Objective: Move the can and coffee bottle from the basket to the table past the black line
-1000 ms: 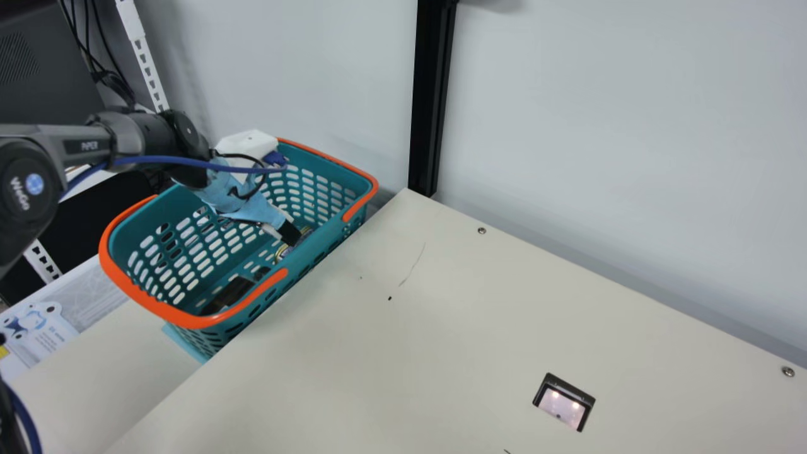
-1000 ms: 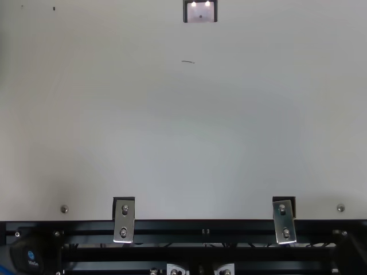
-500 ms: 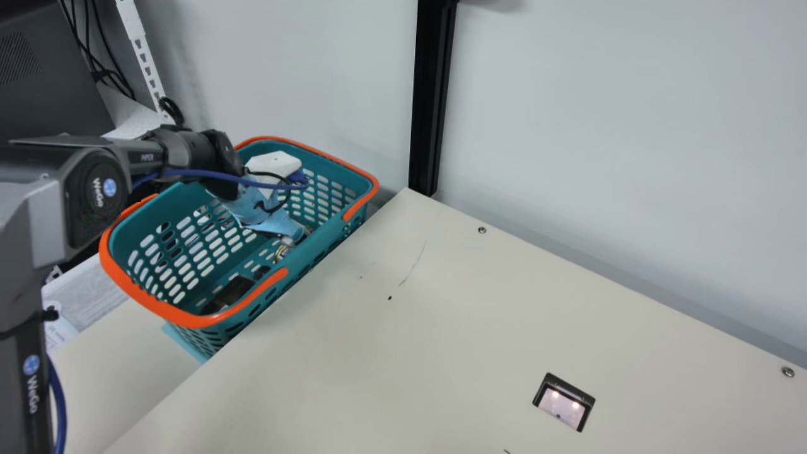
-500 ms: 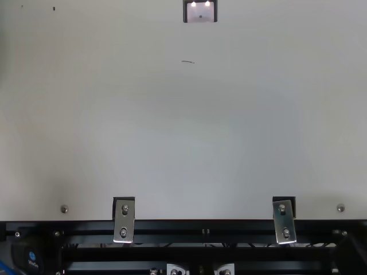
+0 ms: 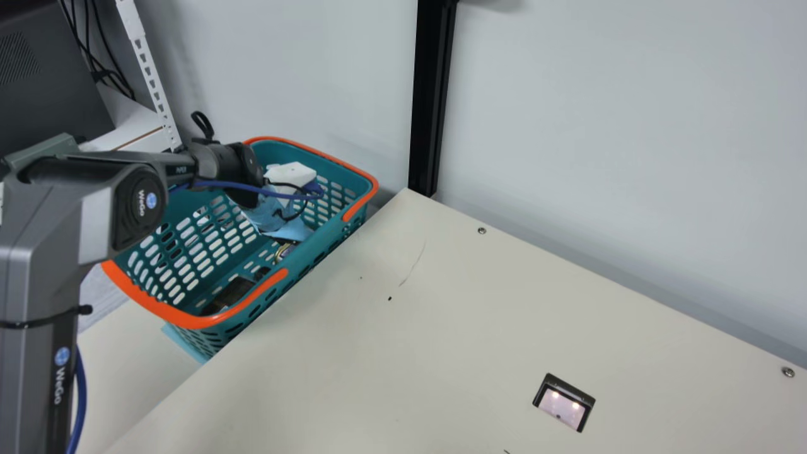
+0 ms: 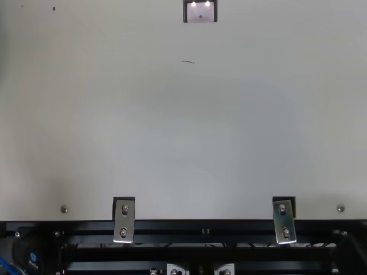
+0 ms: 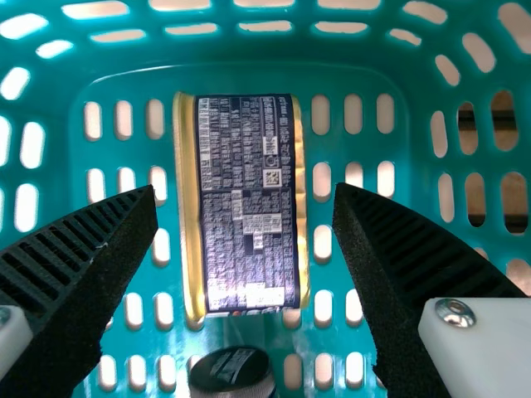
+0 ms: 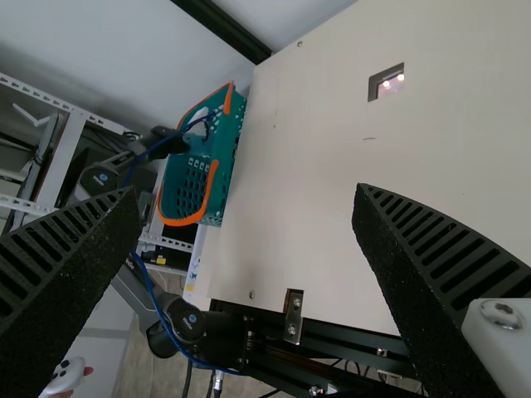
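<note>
Usefully, wrist views show left tool (image 5: 293,232), near can (image 7: 249,199), and right tool (image 8: 247,199) both wide open, empty.

A black post (image 5: 432,94) stands against the wall (image 5: 599,126), a slotted white rail (image 5: 148,69) near dark cables (image 5: 101,76).

Pale wall (image 5: 599,139) behind a cream table (image 5: 441,353); black post (image 5: 431,94); white slotted rack (image 5: 149,69); brownish floor (image 8: 143,358).
</note>
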Robot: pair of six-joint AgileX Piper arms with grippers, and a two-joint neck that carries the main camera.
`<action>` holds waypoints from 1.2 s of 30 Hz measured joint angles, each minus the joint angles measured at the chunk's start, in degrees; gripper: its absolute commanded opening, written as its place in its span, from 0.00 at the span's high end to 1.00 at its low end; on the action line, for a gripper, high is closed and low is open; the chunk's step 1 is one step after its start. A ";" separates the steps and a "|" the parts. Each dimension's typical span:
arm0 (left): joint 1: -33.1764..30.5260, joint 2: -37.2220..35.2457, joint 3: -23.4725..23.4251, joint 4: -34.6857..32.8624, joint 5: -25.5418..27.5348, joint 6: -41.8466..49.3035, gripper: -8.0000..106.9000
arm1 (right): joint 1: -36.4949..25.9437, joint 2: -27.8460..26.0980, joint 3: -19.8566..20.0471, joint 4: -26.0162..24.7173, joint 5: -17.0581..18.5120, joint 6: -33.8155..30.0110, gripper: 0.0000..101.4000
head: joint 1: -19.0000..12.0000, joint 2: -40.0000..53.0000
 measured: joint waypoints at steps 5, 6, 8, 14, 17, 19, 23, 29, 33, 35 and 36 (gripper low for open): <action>-0.35 2.25 -1.45 -0.81 -0.68 0.26 0.15 | 0.00 0.00 0.00 0.00 0.00 0.00 0.00 | 0.00 0.00; -0.35 2.70 -1.59 -0.84 -1.12 0.42 0.55 | 0.00 0.00 0.00 0.00 0.00 0.00 0.00 | 0.00 0.00; -0.35 3.32 -1.95 -1.25 -1.54 0.54 0.84 | 0.00 0.00 0.00 0.00 0.00 0.00 0.00 | 0.00 0.00; -0.05 3.21 -1.24 -3.41 -2.90 2.50 0.84 | 0.00 0.00 0.00 0.00 0.00 0.00 0.00 | 0.00 0.00; 0.94 0.85 0.77 -5.39 -4.08 5.10 0.84 | 0.00 0.00 0.00 0.00 0.00 0.00 0.00 | 0.00 0.00; 1.67 -1.23 2.45 -7.21 -5.06 7.20 0.84 | 0.00 0.00 0.00 0.00 0.00 0.00 0.00 | 0.00 0.00; 3.42 -6.03 6.84 -11.27 -6.66 12.47 0.84 | 0.00 0.00 0.00 0.00 0.00 0.00 0.00 | 0.00 0.00; 6.42 -15.39 14.29 -19.80 -7.62 22.02 0.84 | 0.00 0.00 0.00 0.00 0.00 0.00 0.00 | 0.00 0.00; 8.38 -21.85 18.85 -26.99 -8.11 28.62 0.84 | 0.00 0.00 0.00 0.00 0.00 0.00 0.00 | 0.00 0.00; 9.18 -25.76 21.57 -30.88 -8.11 31.75 0.84 | 0.00 0.00 0.00 0.00 0.00 0.00 0.00 | 0.29 0.00; 9.60 -27.50 22.70 -32.80 -7.99 33.36 0.84 | 0.00 0.00 0.00 0.00 0.00 0.00 0.00 | 0.29 0.00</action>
